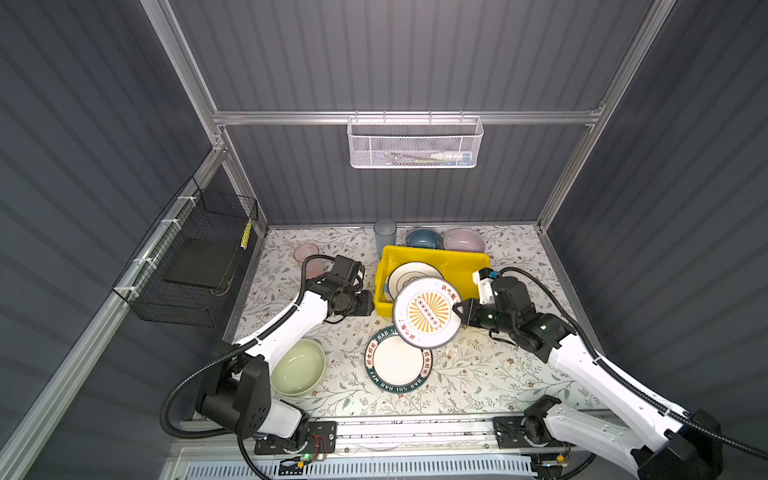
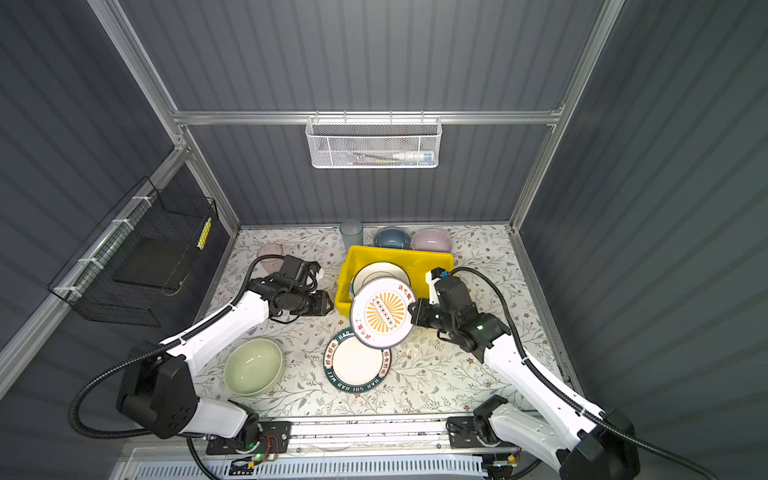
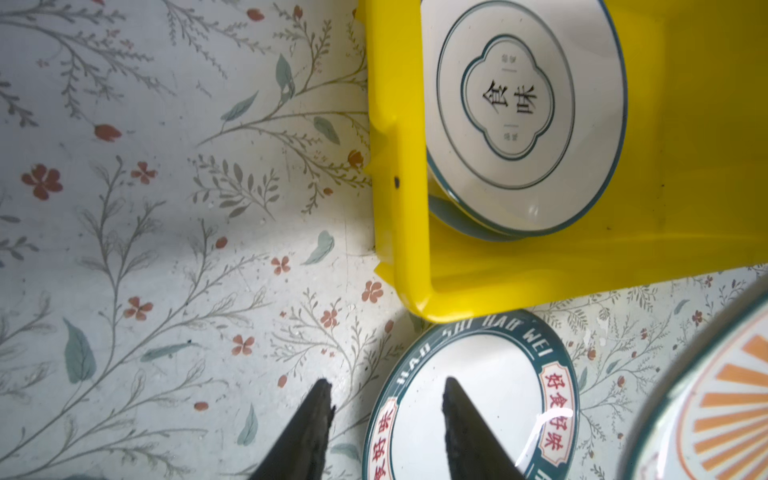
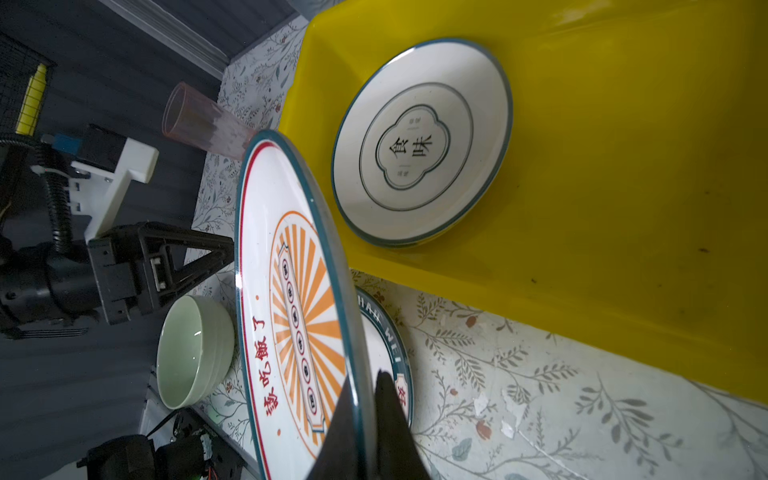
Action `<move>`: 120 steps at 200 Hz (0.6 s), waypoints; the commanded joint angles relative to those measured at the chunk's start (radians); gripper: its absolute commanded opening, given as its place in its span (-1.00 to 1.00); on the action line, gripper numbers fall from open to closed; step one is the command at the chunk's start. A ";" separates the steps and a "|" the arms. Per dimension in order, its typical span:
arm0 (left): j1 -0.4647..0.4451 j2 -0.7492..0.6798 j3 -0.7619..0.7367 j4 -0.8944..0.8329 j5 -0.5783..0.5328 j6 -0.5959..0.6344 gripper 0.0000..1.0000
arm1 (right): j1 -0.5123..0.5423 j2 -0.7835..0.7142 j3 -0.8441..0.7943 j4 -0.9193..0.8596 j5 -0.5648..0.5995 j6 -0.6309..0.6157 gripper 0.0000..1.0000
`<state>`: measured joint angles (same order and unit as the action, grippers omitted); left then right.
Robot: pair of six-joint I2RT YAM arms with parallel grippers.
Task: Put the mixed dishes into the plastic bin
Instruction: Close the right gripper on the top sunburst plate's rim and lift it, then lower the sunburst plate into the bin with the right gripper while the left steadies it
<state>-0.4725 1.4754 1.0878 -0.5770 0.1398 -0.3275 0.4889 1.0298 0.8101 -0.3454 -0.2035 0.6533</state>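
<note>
The yellow plastic bin (image 1: 432, 254) stands at the back middle, holding a white plate with a dark rim (image 1: 409, 276); a bluish edge shows under that plate. My right gripper (image 4: 365, 386) is shut on the rim of a white plate with an orange sunburst (image 1: 428, 311), held tilted above the bin's near left corner. Below it on the table lies the green lettered plate (image 1: 397, 365). My left gripper (image 3: 388, 386) is open and holds nothing; it hangs beside the bin's left wall, clear of the lettered plate (image 3: 478, 374).
A green bowl (image 1: 297, 365) sits at the front left by the left arm. Behind the bin stand a blue tumbler (image 1: 384, 235), a blue bowl (image 1: 423, 239) and a lilac bowl (image 1: 463, 241). A pink tumbler (image 1: 306, 252) is at the back left. A black wire basket (image 1: 195, 262) hangs on the left wall.
</note>
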 commanded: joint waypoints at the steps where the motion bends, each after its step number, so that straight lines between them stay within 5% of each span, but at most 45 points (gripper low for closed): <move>1: -0.003 0.046 0.054 0.033 0.016 0.044 -0.07 | -0.062 0.032 0.069 0.044 -0.071 -0.043 -1.00; 120: -0.003 0.199 0.126 0.070 0.060 0.053 -0.19 | -0.211 0.503 0.245 0.283 -0.207 -0.031 -1.00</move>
<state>-0.4725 1.6459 1.1778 -0.5068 0.1757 -0.2962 0.2829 1.4582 0.9936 -0.1680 -0.3473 0.6098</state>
